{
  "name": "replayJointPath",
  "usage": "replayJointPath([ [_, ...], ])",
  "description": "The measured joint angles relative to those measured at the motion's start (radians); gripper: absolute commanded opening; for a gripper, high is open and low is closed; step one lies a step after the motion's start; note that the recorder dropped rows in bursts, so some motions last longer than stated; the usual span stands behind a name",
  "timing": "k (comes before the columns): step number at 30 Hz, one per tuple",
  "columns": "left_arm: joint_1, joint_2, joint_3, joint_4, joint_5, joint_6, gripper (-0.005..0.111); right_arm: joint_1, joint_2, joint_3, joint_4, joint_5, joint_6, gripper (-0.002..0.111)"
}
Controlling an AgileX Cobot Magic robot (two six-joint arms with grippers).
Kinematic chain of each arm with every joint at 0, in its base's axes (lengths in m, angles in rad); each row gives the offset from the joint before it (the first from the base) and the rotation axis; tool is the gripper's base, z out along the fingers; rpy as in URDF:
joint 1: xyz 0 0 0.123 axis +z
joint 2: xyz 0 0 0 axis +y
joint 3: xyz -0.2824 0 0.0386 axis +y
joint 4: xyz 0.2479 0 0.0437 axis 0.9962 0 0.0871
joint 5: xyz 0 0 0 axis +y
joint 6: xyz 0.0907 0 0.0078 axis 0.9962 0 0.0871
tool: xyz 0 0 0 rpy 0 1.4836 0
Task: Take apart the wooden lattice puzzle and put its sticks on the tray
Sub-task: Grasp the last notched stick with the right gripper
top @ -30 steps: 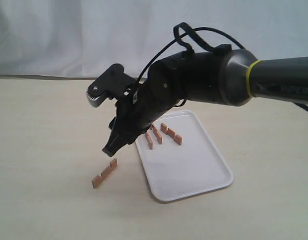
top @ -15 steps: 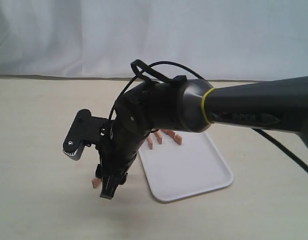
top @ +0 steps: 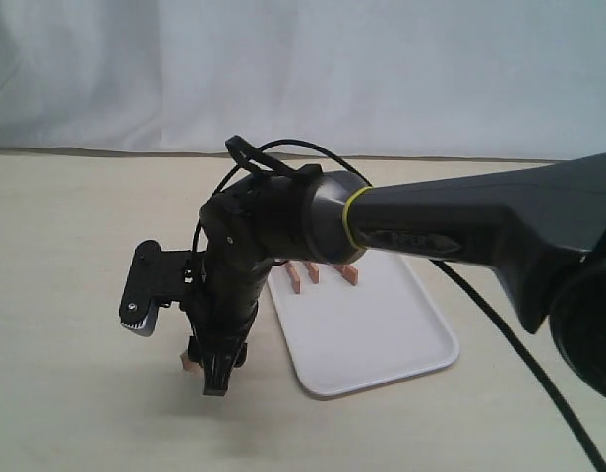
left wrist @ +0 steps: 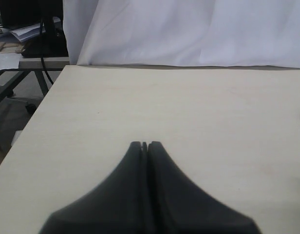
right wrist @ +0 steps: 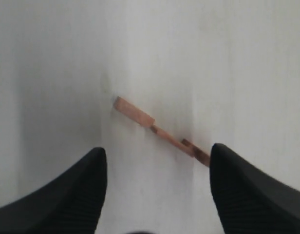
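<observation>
One stick lies on the worktop near the tray, below my released right hand; its long axis slants nearly along my closing line, so I'd turn the wrist first.

Right tool is spread wide, dark ribbed fingers well apart with nothing between the pads. One notched stick lies flat on the pale counter, running diagonally across the gap just ahead of the fingertips. One end sits just beside a fingertip; contact can't be told, and the other end is clear.
</observation>
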Motion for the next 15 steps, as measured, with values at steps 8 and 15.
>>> replayJointPath([
  [8, 0.0, 0.0, 0.0, 0.0, 0.0, 0.0, 0.0, 0.0, 0.022, -0.002, 0.0, -0.041, -0.047, 0.059],
  [15, 0.0, 0.0, 0.0, 0.0, 0.0, 0.0, 0.0, 0.0, 0.033, -0.002, 0.0, -0.055, -0.082, 0.042],
])
